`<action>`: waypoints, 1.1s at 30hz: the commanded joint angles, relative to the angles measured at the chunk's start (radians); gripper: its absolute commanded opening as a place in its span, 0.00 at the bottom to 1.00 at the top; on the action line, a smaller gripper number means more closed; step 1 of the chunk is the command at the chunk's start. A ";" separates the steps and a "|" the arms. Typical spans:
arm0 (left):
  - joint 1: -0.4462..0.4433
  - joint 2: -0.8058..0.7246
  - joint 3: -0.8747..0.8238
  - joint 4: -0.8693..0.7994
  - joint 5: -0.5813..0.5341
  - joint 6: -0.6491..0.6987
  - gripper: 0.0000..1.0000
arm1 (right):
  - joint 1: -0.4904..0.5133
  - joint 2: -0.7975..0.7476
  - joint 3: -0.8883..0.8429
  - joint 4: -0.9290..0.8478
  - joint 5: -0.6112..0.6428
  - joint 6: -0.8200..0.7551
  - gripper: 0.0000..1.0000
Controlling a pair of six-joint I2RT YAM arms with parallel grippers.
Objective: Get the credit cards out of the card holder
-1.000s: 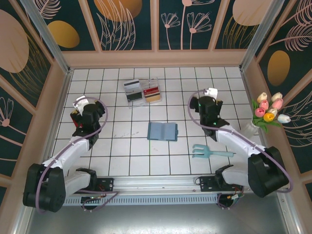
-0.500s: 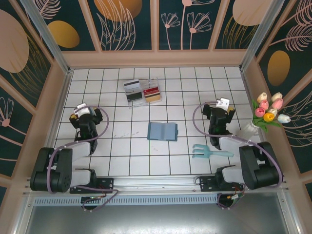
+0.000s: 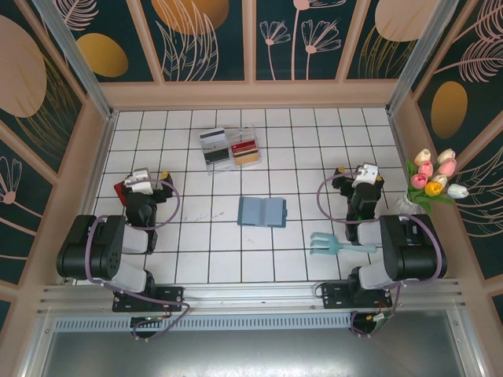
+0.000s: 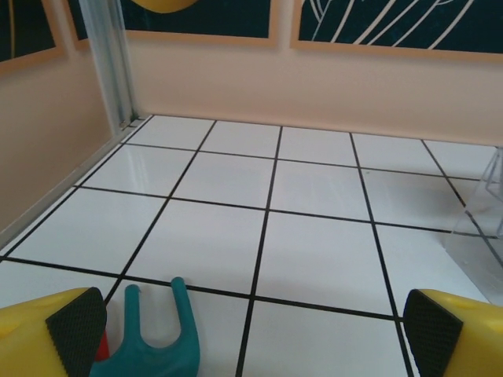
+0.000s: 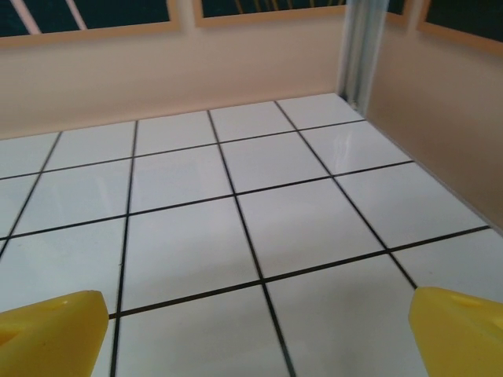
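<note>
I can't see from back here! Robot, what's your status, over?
Left end effector open, empty. Right end effector open, empty. Holder lying open mid-table, cards in tray. Nothing blocking holder.

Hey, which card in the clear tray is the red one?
The red card, far right in the clear tray, just behind the brownish-gold card; the white-grey striped card and the dark card lie left.

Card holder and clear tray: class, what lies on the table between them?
Nothing. In the top view, the stretch of tiled table between the card holder and the clear tray is bare.
</note>
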 commanded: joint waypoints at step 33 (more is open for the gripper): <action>0.008 0.013 0.063 -0.005 -0.007 0.005 0.99 | -0.063 0.078 -0.006 0.141 -0.169 0.036 0.99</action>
